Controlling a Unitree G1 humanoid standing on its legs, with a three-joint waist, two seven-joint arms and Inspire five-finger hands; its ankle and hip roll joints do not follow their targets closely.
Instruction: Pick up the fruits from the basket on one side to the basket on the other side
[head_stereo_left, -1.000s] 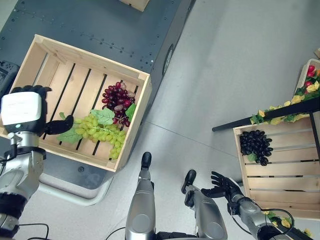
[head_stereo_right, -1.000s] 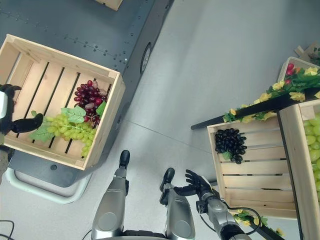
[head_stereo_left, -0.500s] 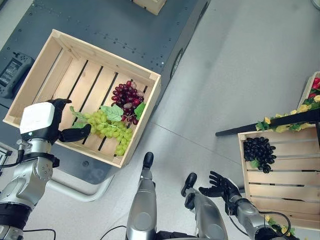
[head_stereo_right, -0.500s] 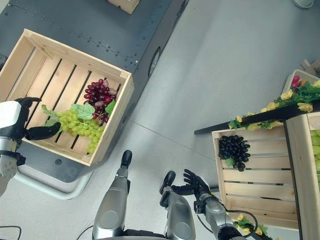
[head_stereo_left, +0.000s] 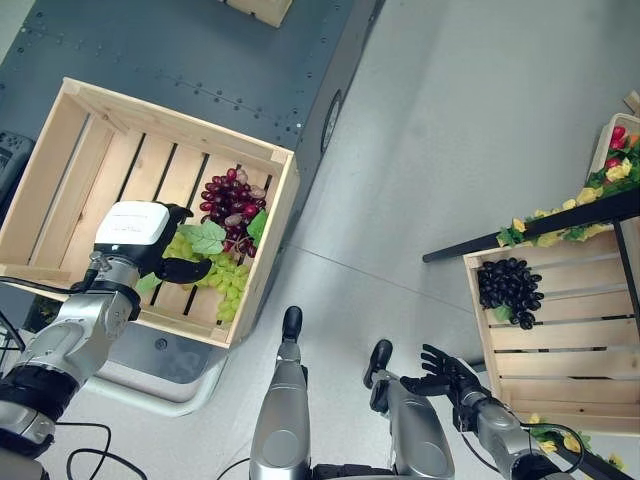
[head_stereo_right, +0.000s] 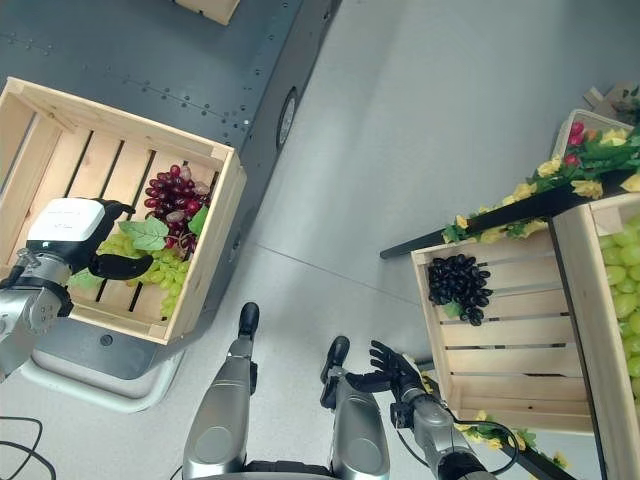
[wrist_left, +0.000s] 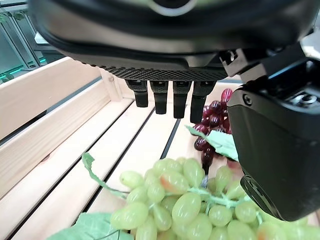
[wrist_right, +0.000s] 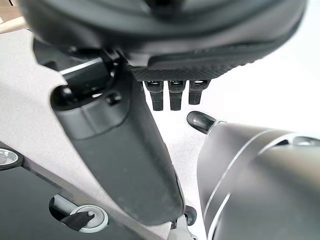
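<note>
A green grape bunch (head_stereo_left: 222, 277) with leaves lies in the left wooden crate (head_stereo_left: 60, 140), beside a red grape bunch (head_stereo_left: 231, 202). My left hand (head_stereo_left: 140, 232) hovers open just over the green grapes (wrist_left: 190, 205), its fingers (wrist_left: 165, 97) straight and its thumb (head_stereo_left: 187, 269) spread across the bunch; nothing is grasped. The right crate (head_stereo_left: 560, 355) holds a black grape bunch (head_stereo_left: 510, 290). My right hand (head_stereo_left: 445, 372) hangs open low over the floor, left of that crate.
The left crate rests on a dark metal platform (head_stereo_left: 200, 50). A black bar with yellow flowers (head_stereo_left: 560, 215) crosses above the right crate. Further right stands another crate with green grapes (head_stereo_right: 625, 270). Grey floor (head_stereo_left: 450, 120) lies between the two crates.
My left hand has moved in over the crate and now sits above the green grapes. The camera shifted between frames. The right hand has stayed put.
</note>
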